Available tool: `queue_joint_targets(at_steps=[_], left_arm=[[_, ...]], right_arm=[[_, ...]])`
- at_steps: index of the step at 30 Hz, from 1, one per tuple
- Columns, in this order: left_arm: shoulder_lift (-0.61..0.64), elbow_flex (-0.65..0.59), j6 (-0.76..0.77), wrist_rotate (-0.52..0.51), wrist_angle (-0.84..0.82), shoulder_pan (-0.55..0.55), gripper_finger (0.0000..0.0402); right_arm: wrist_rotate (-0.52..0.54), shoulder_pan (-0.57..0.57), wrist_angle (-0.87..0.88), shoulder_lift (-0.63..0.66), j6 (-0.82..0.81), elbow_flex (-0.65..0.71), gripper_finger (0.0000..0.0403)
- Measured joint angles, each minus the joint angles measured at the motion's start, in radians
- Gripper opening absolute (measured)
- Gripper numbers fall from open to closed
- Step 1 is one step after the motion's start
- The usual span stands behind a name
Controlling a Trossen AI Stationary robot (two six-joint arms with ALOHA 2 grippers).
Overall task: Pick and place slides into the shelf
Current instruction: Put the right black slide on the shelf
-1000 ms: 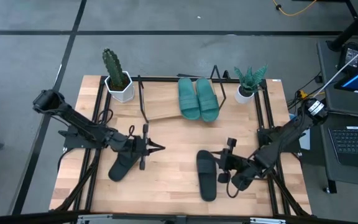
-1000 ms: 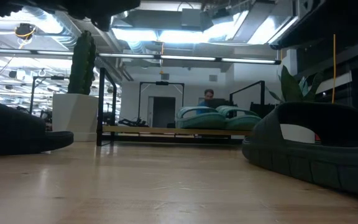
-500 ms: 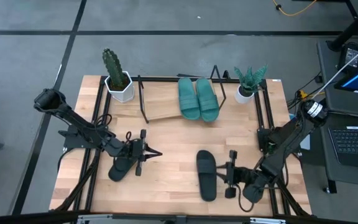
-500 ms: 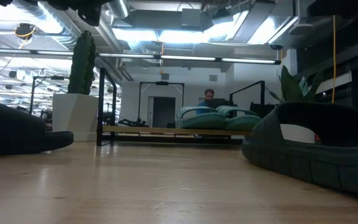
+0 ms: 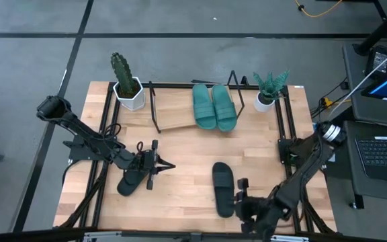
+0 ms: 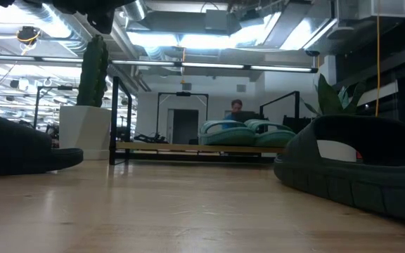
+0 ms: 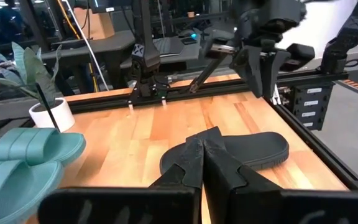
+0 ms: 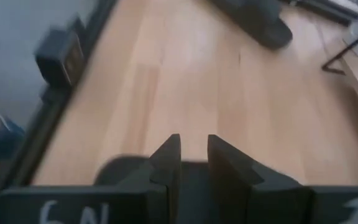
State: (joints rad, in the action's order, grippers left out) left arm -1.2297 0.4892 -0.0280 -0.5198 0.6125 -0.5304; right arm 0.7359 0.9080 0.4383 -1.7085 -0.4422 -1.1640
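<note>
Two teal slides (image 5: 214, 106) lie side by side on the right half of the slanted shelf (image 5: 177, 107) at the table's far side. A black slide (image 5: 130, 181) lies sole-down at the near left and another black slide (image 5: 223, 189) at the near middle. My left gripper (image 5: 170, 165) hovers shut just right of the left black slide, pointing at the other one (image 7: 241, 148). My right gripper (image 8: 194, 155) hangs by the near end of the middle black slide, fingers a narrow gap apart with bare wood showing between them.
A cactus in a white pot (image 5: 126, 84) stands at the far left corner and a leafy plant in a white pot (image 5: 267, 91) at the far right. Black frame rails (image 5: 284, 134) run along the table's sides. Bare wood lies between the two black slides.
My right gripper has swung toward the table's near edge, from beside the middle black slide's right side to beside its near end, turning as it went. The slides have stayed where they were.
</note>
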Motion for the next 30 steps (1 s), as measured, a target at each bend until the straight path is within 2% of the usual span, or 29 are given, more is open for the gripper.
queue_joint_targets(at_steps=[5,9,16,27,30], left_arm=[[0.0,0.0,0.0,0.0,0.0,0.0,0.0],[0.0,0.0,0.0,0.0,0.0,0.0,0.0],[0.0,0.0,0.0,0.0,0.0,0.0,0.0],[0.0,0.0,-0.001,0.001,-0.032,0.0,0.0],[0.0,0.0,-0.001,0.001,-0.042,0.0,0.0]], right_arm=[[-0.039,0.0,0.326,-0.113,-0.165,-0.196,0.0081],[-0.077,0.0,0.48,-0.196,-0.26,-0.302,0.0081],[-0.097,0.001,0.52,-0.267,-0.287,-0.335,0.0081],[-0.137,-0.004,0.575,-0.268,-0.325,-0.336,0.0082],[-0.139,-0.015,0.62,-0.268,-0.354,-0.336,0.0096]])
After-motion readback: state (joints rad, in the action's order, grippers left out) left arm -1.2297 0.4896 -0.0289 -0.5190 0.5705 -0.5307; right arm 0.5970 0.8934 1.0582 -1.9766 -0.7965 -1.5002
